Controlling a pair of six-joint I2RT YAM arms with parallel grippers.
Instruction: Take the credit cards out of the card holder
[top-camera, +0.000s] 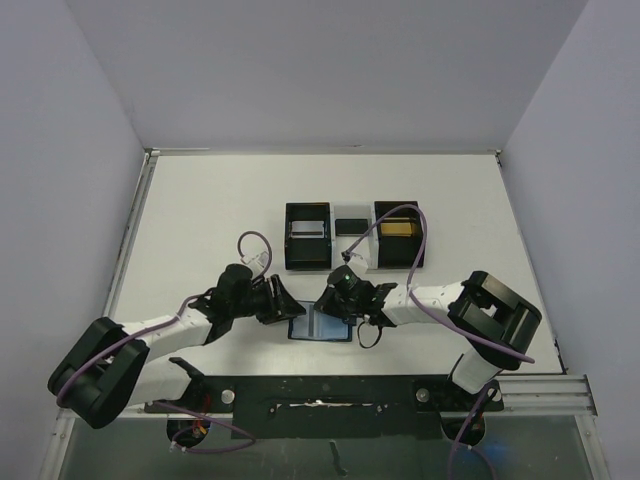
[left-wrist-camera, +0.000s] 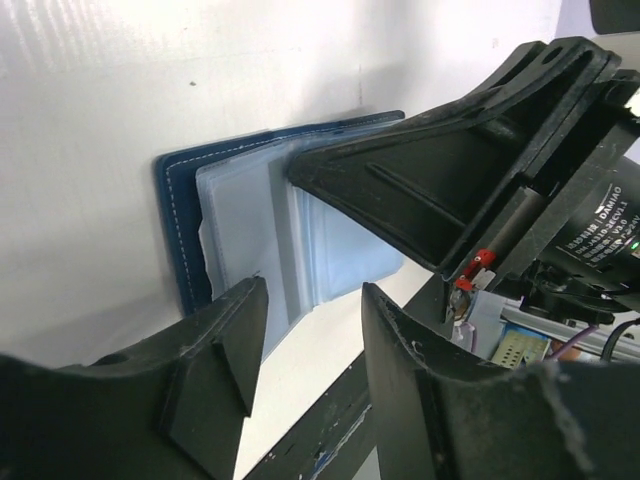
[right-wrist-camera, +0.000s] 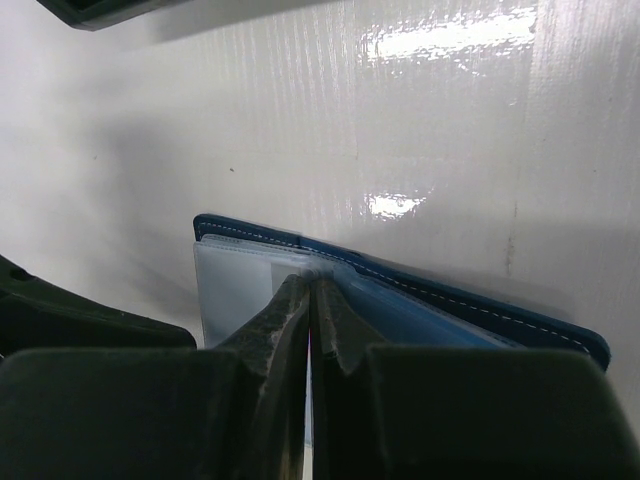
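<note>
**Step in hand (judged):** checking the clear sleeves (left-wrist-camera: 250, 220) of the card holder (top-camera: 325, 330) for a card left inside.

**Location:** The card holder lies open on the bench (top-camera: 200, 220), at 6 o'clock from the black boxes (top-camera: 307, 262). A silver-grey card (top-camera: 307, 228) lies in the 9 o'clock box and a gold card (top-camera: 400, 228) in the 3 o'clock box. A dark card (top-camera: 350, 225) lies in the white tray (top-camera: 355, 245) between them. Whether any sleeve holds a card cannot be told.

**Method:**
- The right gripper (right-wrist-camera: 310, 285) should pin the card holder at its fold.
- The left gripper (left-wrist-camera: 315, 290) should take a single sleeve edge or card (thin plastic pinched in bulk is likely to buckle and drag the whole holder).
- It should then draw toward 9 o'clock, flat along the bench.

**Pose:**
- The right arm reaches in from 3 o'clock. Its jaws are together, tips pressed on the sleeves near the fold.
- The left arm reaches in from 8 o'clock, low over the bench. Its jaws stand apart, with the free sleeve edge in the gap and nothing visibly clamped.
</note>
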